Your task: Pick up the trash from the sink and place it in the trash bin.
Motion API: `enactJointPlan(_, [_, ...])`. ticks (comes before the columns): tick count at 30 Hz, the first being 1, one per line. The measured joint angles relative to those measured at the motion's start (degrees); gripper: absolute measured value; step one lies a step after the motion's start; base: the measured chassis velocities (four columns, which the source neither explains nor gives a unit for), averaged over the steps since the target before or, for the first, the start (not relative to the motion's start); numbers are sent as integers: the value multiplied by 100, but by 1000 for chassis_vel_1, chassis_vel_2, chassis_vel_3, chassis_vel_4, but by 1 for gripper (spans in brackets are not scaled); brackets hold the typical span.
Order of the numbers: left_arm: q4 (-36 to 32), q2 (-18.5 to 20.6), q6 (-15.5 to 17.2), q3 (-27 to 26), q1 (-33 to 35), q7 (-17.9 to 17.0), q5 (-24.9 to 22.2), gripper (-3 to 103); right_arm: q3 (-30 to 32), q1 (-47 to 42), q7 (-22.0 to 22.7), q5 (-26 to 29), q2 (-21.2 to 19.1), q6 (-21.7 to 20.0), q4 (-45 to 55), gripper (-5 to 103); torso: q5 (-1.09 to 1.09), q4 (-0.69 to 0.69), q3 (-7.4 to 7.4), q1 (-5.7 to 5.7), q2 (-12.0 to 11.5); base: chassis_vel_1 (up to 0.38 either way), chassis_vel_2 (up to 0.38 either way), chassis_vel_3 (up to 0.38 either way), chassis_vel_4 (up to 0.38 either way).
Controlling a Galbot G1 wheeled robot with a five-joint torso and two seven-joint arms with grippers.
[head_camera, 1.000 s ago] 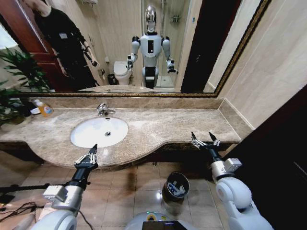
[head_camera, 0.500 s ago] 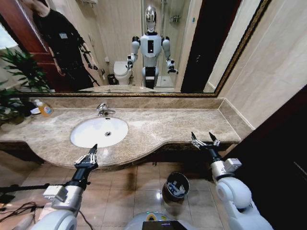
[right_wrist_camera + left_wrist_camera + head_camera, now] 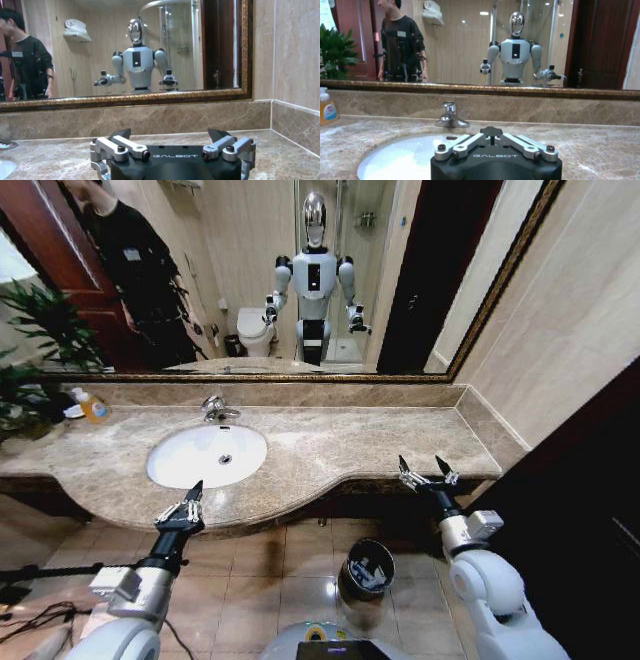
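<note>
At the front edge of the marble worktop (image 3: 330,445), both arms are held level with nothing in them. Far left: orange soap bottle (image 3: 94,408) by the back wall, also seen in the left wrist view (image 3: 327,108). Left end effector (image 3: 180,507) sits at the worktop edge just in front of the sink (image 3: 207,455), fingers narrow, nearly together, empty. Sink basin is bare white around the central drain; chrome tap (image 3: 215,409) behind it. Down on the tiled floor, between the two arms, the trash bin (image 3: 364,572) stands under the worktop overhang with white and blue trash (image 3: 371,575) inside it. Right end effector (image 3: 428,473) hovers at the worktop's right front edge, fingers spread wide, empty.
</note>
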Motion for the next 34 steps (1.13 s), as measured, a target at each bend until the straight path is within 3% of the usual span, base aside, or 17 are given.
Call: enactJointPlan(34, [0,0,0,0,0,0,0,0,0,0,0,0,0,0,0,100,0,0,0,0,0,0,0,0,0])
